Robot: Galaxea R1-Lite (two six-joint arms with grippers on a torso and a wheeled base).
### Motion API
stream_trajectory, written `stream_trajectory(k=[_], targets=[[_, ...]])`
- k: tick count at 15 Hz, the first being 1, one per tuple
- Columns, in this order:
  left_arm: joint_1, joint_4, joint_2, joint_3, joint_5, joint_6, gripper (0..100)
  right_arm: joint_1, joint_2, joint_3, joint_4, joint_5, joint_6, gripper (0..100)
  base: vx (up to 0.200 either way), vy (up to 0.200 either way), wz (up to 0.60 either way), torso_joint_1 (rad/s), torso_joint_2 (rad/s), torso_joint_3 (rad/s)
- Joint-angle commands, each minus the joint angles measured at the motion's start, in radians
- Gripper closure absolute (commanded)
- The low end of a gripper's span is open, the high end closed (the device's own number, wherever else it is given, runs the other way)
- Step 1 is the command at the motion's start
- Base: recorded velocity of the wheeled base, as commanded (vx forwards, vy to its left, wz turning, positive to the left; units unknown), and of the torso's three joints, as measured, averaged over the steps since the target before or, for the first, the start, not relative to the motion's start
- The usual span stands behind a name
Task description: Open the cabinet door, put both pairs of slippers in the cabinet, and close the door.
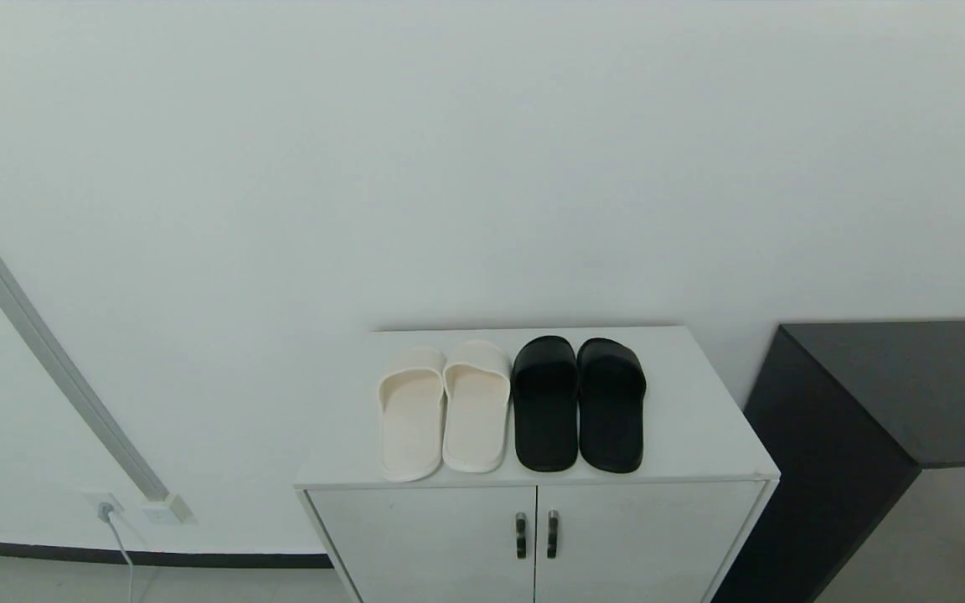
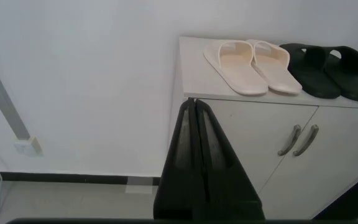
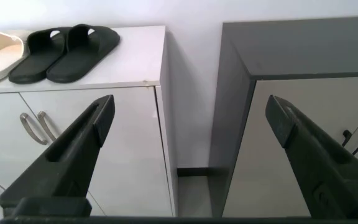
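Standing on the cabinet [image 1: 700,419]: white slippers [image 1: 445,410] and black slippers [image 1: 579,406], two pairs in one row on the flat top.
Orientation: toes toward the wall [image 1: 482,167], heels at the front edge.
Order: white pair on the robot's left, black pair on its right. The two inner slippers sit close against each other, and I cannot tell whether they touch.
Doors [image 1: 424,536]: two white panels, both shut, meeting at the centre line.
Handles [image 1: 521,536]: two upright metal bars, just beside each other, one on each door at the seam.
Left gripper [image 2: 195,104]: fingers pressed together with nothing between them. It is level with the cabinet's left front corner, below the top, and apart from it.
Right gripper [image 3: 190,106]: fingers spread wide and empty. It faces the gap between the cabinet's right side and the dark cabinet [image 1: 826,469], touching neither.
Surroundings: a socket [image 1: 103,505] low on the wall at left has a plug and lead in it, with a grey cable duct [image 1: 47,352] running up from beside it.
Task state: doors not yet opened, and both pairs are outside on top.
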Motion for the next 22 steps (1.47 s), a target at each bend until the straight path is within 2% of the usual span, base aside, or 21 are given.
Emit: stream_trajectory(k=[1,8,9,10,11,12,13,15,17,18,19,20,22], targets=[[0.0,0.0,0.0,0.0,0.001,-0.001,100,0.0,0.001,0.0,0.0,0.0,-0.001,0,0.0,0.0,0.0,0.0,0.0,0.0],[0.0,0.0,0.0,0.0,-0.007,0.003,100,-0.006,0.044,-0.002,0.003,0.003,-0.015,0,0.0,0.0,0.0,0.0,0.0,0.0],[0.0,0.0,0.0,0.0,-0.007,0.003,100,-0.004,0.056,-0.086,-0.01,-0.003,-0.041,0,0.0,0.0,0.0,0.0,0.0,0.0],[0.0,0.0,0.0,0.0,-0.007,0.003,100,0.008,0.13,-0.258,0.044,-0.003,-0.018,0,0.0,0.0,0.0,0.0,0.0,0.0],[0.0,0.0,0.0,0.0,-0.007,0.003,100,0.023,0.218,-0.319,0.109,0.009,-0.02,0,0.0,0.0,0.0,0.0,0.0,0.0],[0.0,0.0,0.0,0.0,-0.007,0.003,100,0.028,0.307,-0.318,0.104,0.045,-0.02,0,0.0,0.0,0.0,0.0,0.0,0.0],[0.0,0.0,0.0,0.0,-0.007,0.003,100,0.028,0.414,-0.305,0.05,0.092,-0.02,0,0.0,0.0,0.0,0.0,0.0,0.0],[0.0,0.0,0.001,0.0,-0.008,0.005,100,0.031,0.624,-0.288,-0.098,0.109,-0.009,0,0.0,0.0,0.0,0.0,0.0,0.0],[0.0,0.0,0.0,0.0,-0.01,0.007,100,0.123,0.949,-0.295,-0.393,0.082,0.065,0,0.0,0.0,0.0,0.0,0.0,0.0],[0.0,0.0,0.0,0.0,-0.01,0.007,100,0.192,1.052,-0.31,-0.474,0.011,0.1,0,0.0,0.0,0.0,0.0,0.0,0.0],[0.0,0.0,0.0,0.0,-0.008,0.008,100,0.241,1.104,-0.318,-0.511,-0.041,0.114,0,0.0,0.0,0.0,0.0,0.0,0.0],[0.0,0.0,0.0,0.0,-0.008,0.008,100,0.404,1.233,-0.362,-0.592,-0.199,0.147,0,0.0,0.0,0.0,0.0,0.0,0.0],[0.0,0.0,0.0,0.0,-0.008,0.008,100,0.534,1.36,-0.451,-0.617,-0.326,0.183,0,0.0,0.0,0.0,0.0,0.0,0.0]])
